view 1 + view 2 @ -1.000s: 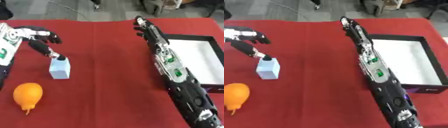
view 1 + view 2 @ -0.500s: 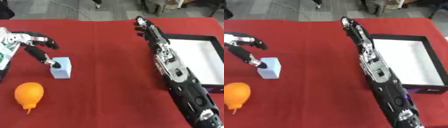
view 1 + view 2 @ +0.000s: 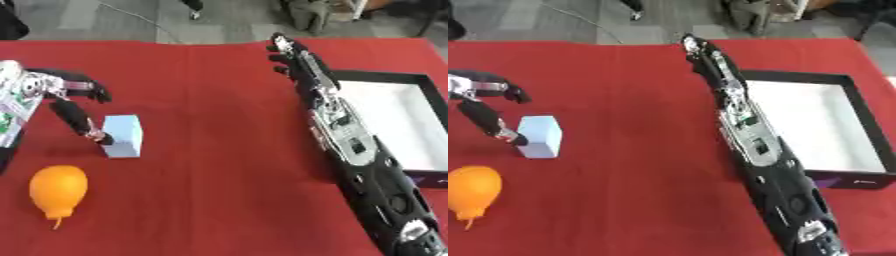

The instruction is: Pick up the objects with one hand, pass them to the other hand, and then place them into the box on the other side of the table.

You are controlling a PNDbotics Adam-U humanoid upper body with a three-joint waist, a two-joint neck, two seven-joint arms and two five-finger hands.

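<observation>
Two hands show: at mid-left the left hand (image 3: 66,97) reaches open fingers beside the pale blue rectangular block (image 3: 122,135) on the red tabletop (image 3: 210,150), next closing, while the right hand (image 3: 293,60) lies straight

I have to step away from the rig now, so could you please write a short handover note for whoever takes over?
Left hand: open at the table's left, thumb tip touching the left side of the pale blue block; nothing gripped.
Right hand: stretched out flat toward the far edge, holding nothing.
Orange fruit-shaped object: on the red cloth, nearer than the block.
Box: on the right, white inside, nothing in it.
Done: nothing placed or handed over.
Left: grasp the block, pass it over, box it; then the orange one.
</observation>
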